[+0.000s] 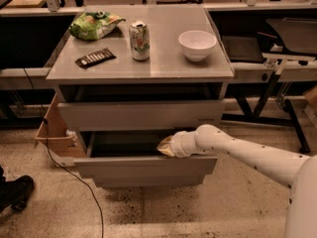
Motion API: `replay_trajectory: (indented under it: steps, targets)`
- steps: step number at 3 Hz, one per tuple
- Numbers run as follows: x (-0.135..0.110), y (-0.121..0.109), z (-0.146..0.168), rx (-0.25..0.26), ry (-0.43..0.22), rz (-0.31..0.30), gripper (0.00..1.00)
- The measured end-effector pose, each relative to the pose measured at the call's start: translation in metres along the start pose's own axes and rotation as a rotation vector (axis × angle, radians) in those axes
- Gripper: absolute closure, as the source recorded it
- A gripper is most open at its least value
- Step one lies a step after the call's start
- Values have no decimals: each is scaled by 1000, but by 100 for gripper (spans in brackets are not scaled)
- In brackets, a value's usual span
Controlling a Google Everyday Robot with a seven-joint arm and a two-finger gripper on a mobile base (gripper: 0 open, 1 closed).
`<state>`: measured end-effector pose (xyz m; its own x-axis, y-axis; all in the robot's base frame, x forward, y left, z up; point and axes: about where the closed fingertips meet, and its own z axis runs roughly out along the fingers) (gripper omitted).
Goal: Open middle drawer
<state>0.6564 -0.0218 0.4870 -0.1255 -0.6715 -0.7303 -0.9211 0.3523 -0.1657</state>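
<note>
The middle drawer (138, 166) of the grey cabinet is pulled out, with its dark grey inside showing behind its flat front. My gripper (165, 146) sits at the end of the white arm that comes in from the right. It is just above and behind the top edge of that drawer front, over the open inside, right of centre. The drawer above (138, 115) stands slightly forward, with a dark gap under the cabinet top. The bottom drawer (143, 182) shows only as a thin strip below.
On the cabinet top (168, 66) are a green chip bag (94, 24), a can (139, 40), a white bowl (197, 44) and a dark snack bar (95, 57). A cardboard box (52, 133), a floor cable (74, 175) and a black shoe (15, 192) are at the left. A metal table frame (277, 68) stands at the right.
</note>
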Motion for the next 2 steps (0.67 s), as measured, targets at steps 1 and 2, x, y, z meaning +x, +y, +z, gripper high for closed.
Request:
replay_trajectory:
  steps: [1, 2]
  targets:
    - [12, -5, 22, -10, 53, -18, 100]
    - [23, 1, 32, -56, 147, -30, 100]
